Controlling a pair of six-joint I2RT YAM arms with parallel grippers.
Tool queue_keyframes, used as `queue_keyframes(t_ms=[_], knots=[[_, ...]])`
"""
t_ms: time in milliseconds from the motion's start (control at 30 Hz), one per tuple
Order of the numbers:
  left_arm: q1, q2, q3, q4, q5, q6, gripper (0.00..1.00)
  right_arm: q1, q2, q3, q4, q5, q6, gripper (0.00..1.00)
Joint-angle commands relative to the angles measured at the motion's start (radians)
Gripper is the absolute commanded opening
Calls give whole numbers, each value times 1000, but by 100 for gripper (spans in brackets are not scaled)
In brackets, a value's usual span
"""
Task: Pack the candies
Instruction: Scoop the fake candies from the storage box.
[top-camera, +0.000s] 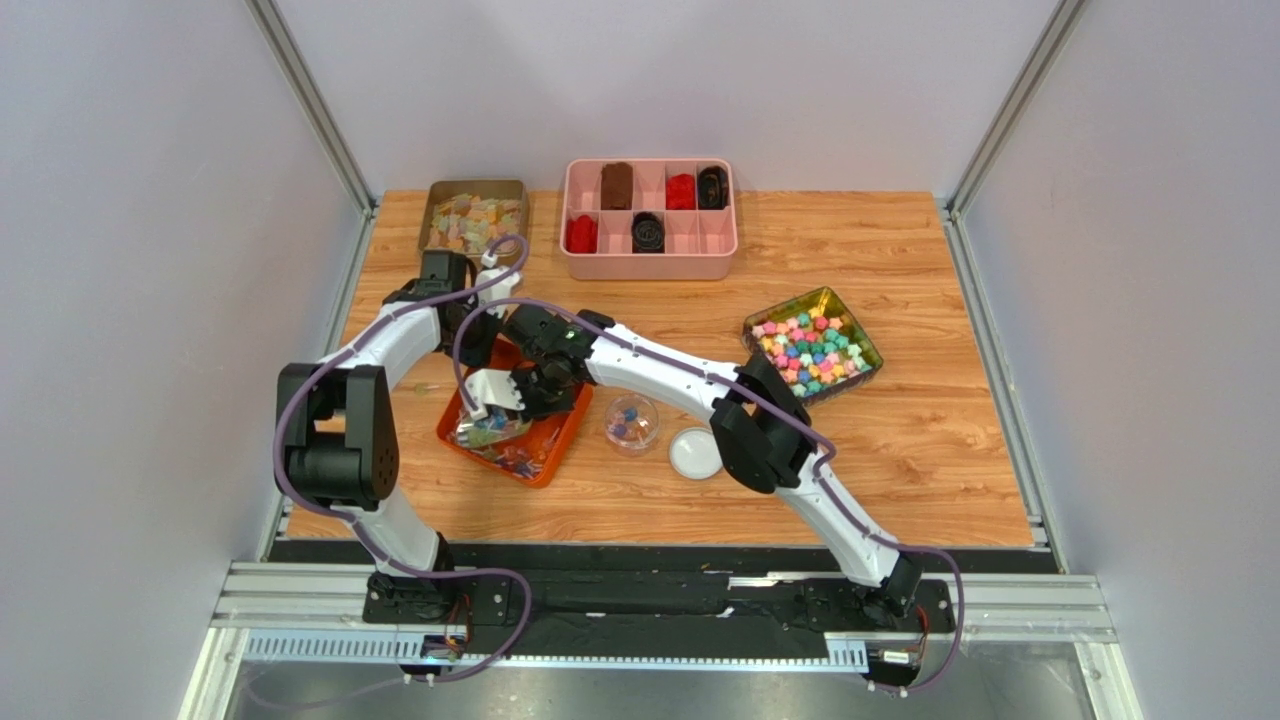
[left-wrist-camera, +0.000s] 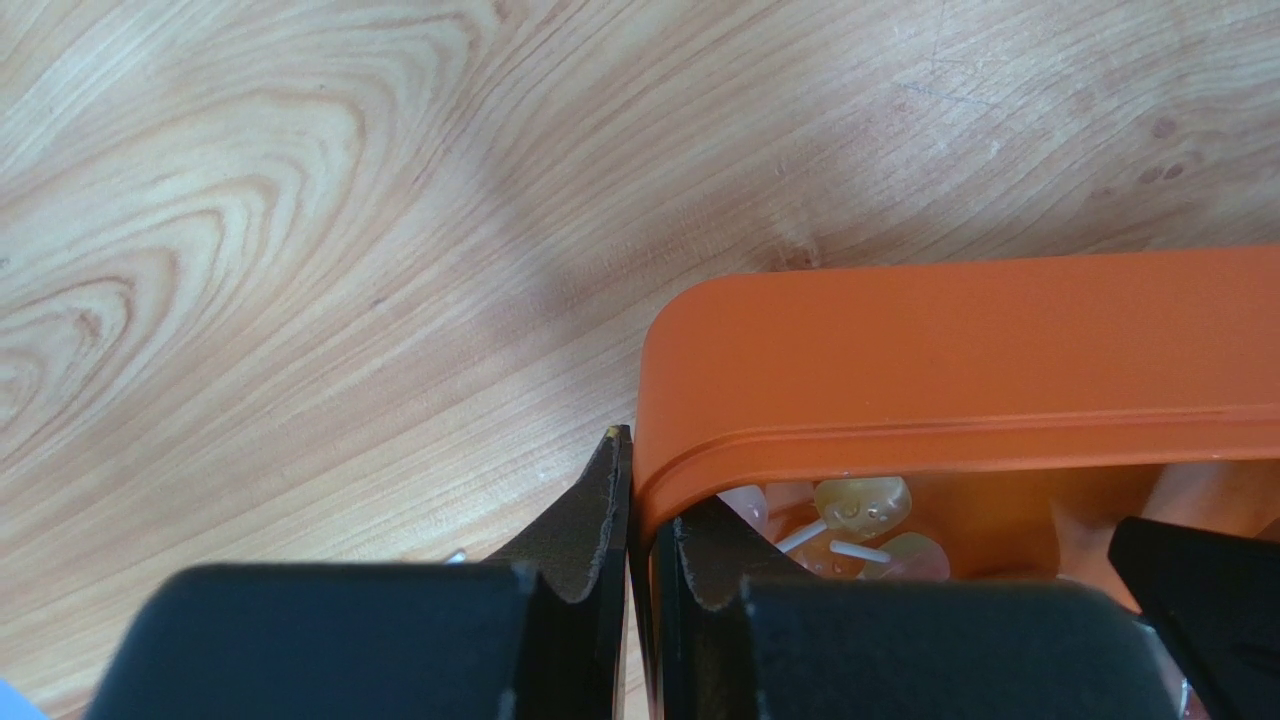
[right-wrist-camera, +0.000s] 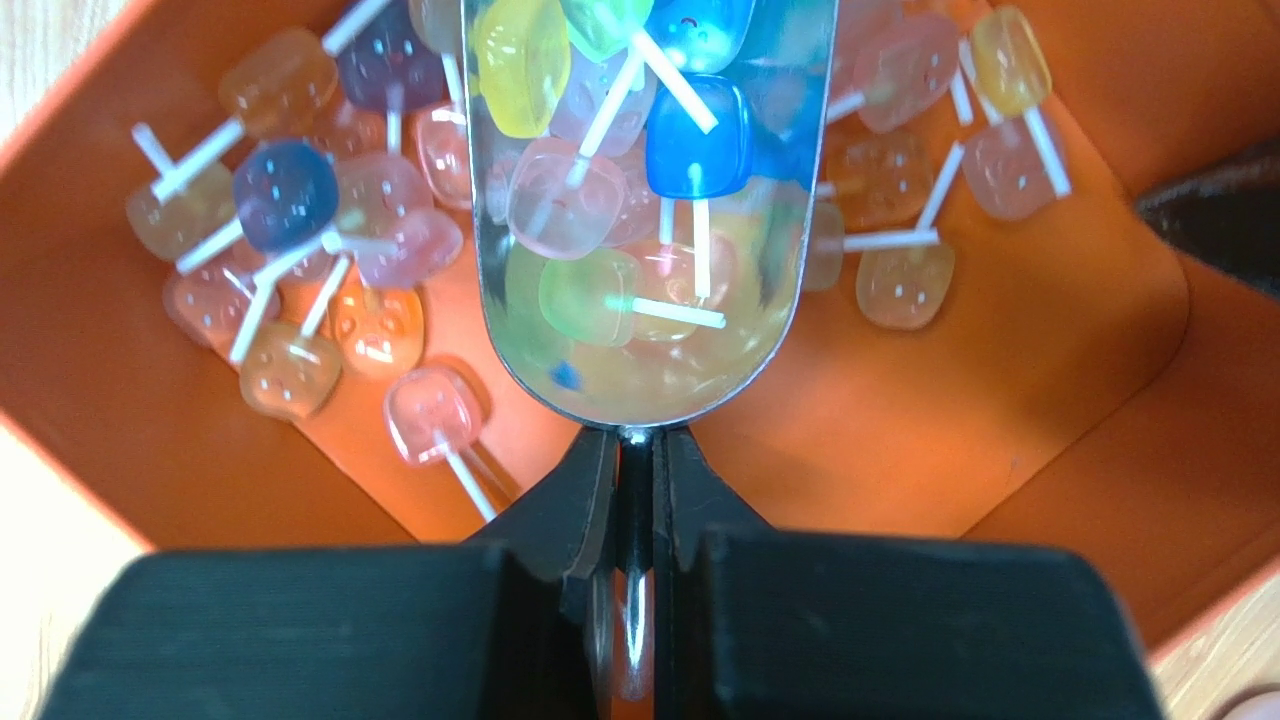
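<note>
Packing is looking early. Most candies (right-wrist-camera: 286, 195) are lying in the orange tray (right-wrist-camera: 1052, 450), and only a few are showing in the clear jar (top-camera: 631, 425) just right of the tray, with its lid (top-camera: 696, 453) lying further right. 1 scoop (right-wrist-camera: 646, 225) is sitting loaded over the tray, so I reckon tipping it into the jar is what's left. Left pincer (left-wrist-camera: 631, 525) is clamping the tray's corner rim, steadying it. Right pincer (right-wrist-camera: 634, 495) is squeezing the scoop's handle, its arm reaching in from the tray's right.
</note>
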Motion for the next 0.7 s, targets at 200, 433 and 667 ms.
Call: queue_keyframes(t_ms=[200, 433, 667], knots=[[1, 9, 63, -28, 33, 24, 0, -46, -67, 4, -42, -66, 8, 0], [1, 39, 80, -31, -11, -20, 0, -49, -92, 51, -65, -106, 36, 0], [1, 57, 84, -31, -36, -48, 0, -47, -116, 84, -82, -125, 53, 0]])
